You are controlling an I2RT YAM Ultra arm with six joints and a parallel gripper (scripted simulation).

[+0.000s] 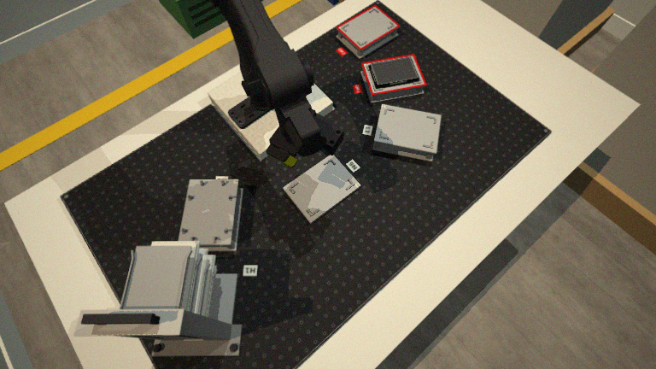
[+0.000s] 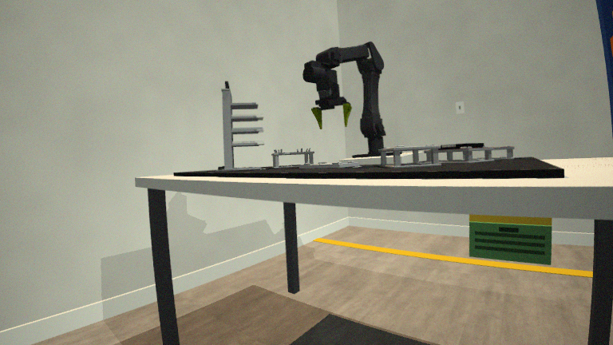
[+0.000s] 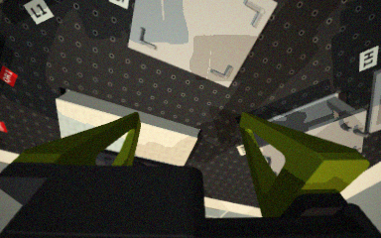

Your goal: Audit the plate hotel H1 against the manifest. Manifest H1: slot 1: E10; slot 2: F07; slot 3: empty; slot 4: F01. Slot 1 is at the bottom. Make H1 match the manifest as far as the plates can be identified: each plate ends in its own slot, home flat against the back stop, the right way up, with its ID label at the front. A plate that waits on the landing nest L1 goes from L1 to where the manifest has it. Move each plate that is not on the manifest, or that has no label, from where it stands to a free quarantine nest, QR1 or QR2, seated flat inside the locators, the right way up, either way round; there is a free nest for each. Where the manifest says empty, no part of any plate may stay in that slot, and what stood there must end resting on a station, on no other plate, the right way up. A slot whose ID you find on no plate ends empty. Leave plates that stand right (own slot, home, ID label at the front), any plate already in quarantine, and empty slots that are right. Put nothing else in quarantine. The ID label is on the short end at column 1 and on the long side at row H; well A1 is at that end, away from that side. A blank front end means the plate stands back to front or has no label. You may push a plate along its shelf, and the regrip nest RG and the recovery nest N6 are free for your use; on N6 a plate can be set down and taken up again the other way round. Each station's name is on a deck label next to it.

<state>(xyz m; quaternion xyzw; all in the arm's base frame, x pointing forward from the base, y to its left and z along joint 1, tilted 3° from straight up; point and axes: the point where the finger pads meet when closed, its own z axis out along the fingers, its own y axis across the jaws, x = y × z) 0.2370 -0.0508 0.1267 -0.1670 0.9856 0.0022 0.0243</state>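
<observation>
Gripper aloft at frame centre, empty, mid-deck.

Gripper (image 2: 331, 115) hangs well above the deck with fingers spread wide, pinching nothing. Plate hotel H1 (image 1: 144, 316) stands lower left in the top view. One dark plate (image 1: 394, 71) sits in a red-edged quarantine nest (image 1: 420, 84), upper right, judged correctly parked.

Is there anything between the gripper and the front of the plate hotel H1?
Nothing visible blocks it. The gripper, open and empty, hangs high over the deck; only the low regrip nest stands between it and the hotel H1, well beneath its fingers.
</observation>
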